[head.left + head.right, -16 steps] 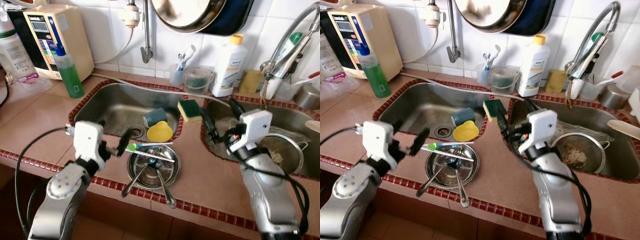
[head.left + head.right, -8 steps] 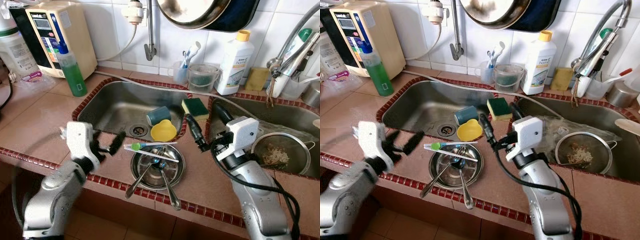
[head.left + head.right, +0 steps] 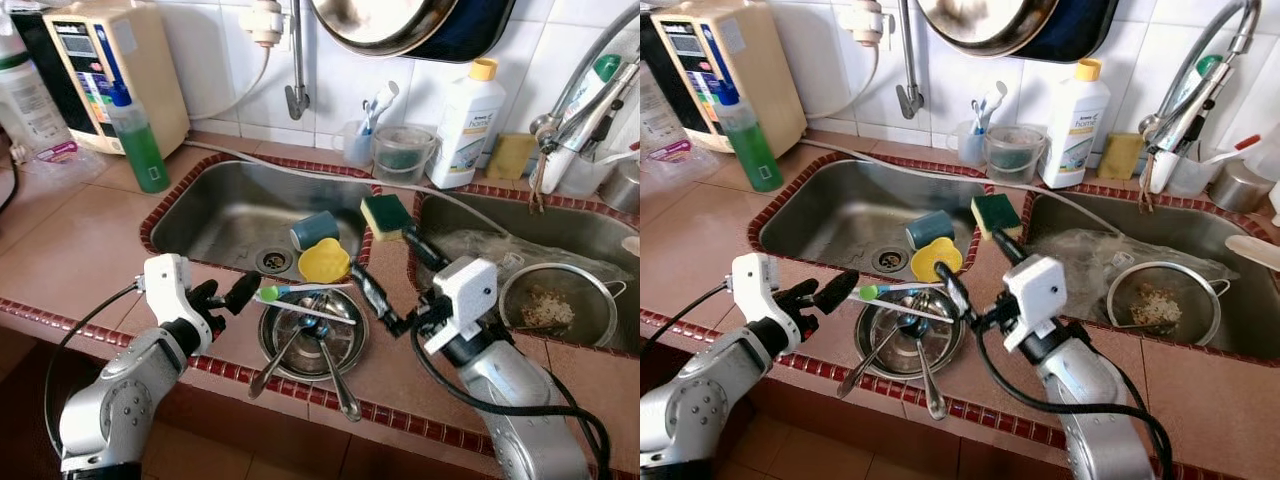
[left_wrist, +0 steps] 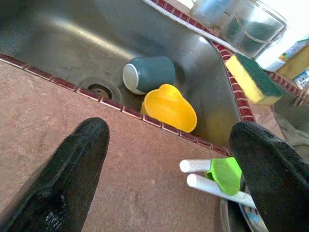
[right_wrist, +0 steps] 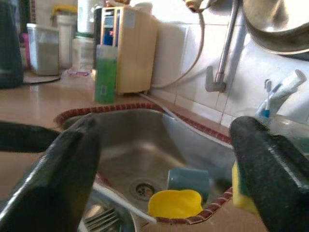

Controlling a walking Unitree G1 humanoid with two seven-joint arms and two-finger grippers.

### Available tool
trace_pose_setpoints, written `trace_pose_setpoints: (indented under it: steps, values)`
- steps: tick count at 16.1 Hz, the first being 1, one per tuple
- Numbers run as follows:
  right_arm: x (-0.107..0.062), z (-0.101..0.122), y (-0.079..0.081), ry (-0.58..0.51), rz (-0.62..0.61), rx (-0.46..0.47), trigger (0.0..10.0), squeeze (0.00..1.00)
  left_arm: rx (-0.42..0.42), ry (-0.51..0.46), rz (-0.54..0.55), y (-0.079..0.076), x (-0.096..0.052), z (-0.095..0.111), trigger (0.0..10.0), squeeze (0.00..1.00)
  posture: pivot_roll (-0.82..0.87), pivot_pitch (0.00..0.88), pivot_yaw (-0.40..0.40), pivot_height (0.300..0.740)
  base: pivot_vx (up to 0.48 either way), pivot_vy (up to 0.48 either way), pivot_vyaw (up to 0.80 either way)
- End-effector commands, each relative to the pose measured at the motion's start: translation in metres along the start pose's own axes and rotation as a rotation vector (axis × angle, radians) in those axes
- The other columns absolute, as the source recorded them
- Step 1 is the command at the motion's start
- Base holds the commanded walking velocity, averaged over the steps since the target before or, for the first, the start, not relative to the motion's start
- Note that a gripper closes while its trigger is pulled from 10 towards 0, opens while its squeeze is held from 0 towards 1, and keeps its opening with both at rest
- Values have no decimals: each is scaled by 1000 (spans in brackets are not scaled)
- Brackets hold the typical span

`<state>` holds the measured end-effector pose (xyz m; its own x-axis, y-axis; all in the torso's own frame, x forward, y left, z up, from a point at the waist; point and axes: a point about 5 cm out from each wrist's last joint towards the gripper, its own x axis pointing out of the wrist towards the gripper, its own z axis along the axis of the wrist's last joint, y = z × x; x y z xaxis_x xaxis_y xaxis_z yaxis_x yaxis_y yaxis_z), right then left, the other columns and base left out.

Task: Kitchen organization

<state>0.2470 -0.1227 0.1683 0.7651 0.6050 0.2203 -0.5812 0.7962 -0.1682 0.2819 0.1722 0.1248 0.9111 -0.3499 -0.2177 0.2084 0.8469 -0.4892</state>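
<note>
Two grippers are held over the counter beside a steel bowl (image 3: 312,335), both with fingers spread apart and nothing held. Left gripper (image 3: 228,294) is positioned just left of the bowl; right gripper (image 3: 385,270) just right of it. Spoons (image 3: 300,360) are seen inside the bowl, a white toothbrush (image 3: 300,291) across its rim. Behind the bowl, a yellow cup (image 3: 323,261) and blue cup (image 3: 314,229) are lying in the sink (image 3: 215,205), with a sponge (image 3: 385,215) on its edge.

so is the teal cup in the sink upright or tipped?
Tipped: the cup lies on its side in the sink, beside the yellow scoop.
</note>
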Motion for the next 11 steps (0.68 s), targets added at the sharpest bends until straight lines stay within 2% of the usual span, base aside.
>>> trace_pose_setpoints:
  steps: [1,3,4,11]
  values:
    - [-10,3,3,24,78,29,10000,0,-10,-8,13,1,-2,5,10000,0,-117,75,26,740,0,0,0]
    - [-20,3,3,63,123,62,10000,0,-16,-3,12,1,-2,6,10000,0,-124,82,27,740,0,0,0]
    - [-28,3,6,95,181,114,10000,0,-23,13,10,1,-3,4,10000,0,-127,85,30,740,0,0,0]
    - [-42,6,19,144,285,202,10000,0,-134,47,18,4,-7,-6,10000,0,-130,97,34,740,0,0,0]
